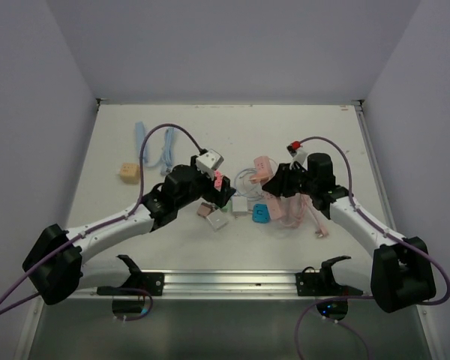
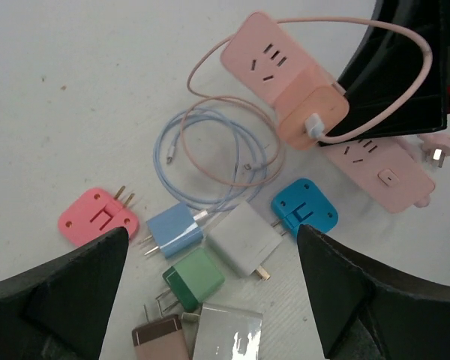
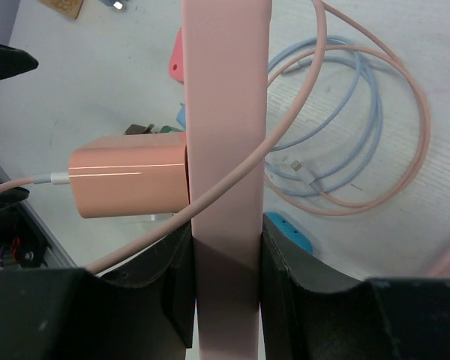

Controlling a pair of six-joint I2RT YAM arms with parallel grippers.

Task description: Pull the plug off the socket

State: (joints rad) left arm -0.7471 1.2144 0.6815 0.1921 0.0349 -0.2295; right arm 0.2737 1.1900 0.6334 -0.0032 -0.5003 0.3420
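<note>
Top cam: my right claw (image 1: pixel 276 180) is clamped on the pink plastic power strip (image 1: pixel 262 166) mid-way across the white bench (image 1: pixel 120 127). My left arm reaches in from the left, just beside it.

Left wrist cam: the peach boxy charger plug (image 2: pixel 311 112) sits in the strip's face. My left claw (image 2: pixel 210 232) gapes wide over a loose blue square adapter (image 2: pixel 304 206), a white block adapter (image 2: pixel 244 240) and coiled thin cables (image 2: pixel 210 150).

Right wrist cam: the strip is pinched edge-on between the pads, with the plug sticking out left.
</note>
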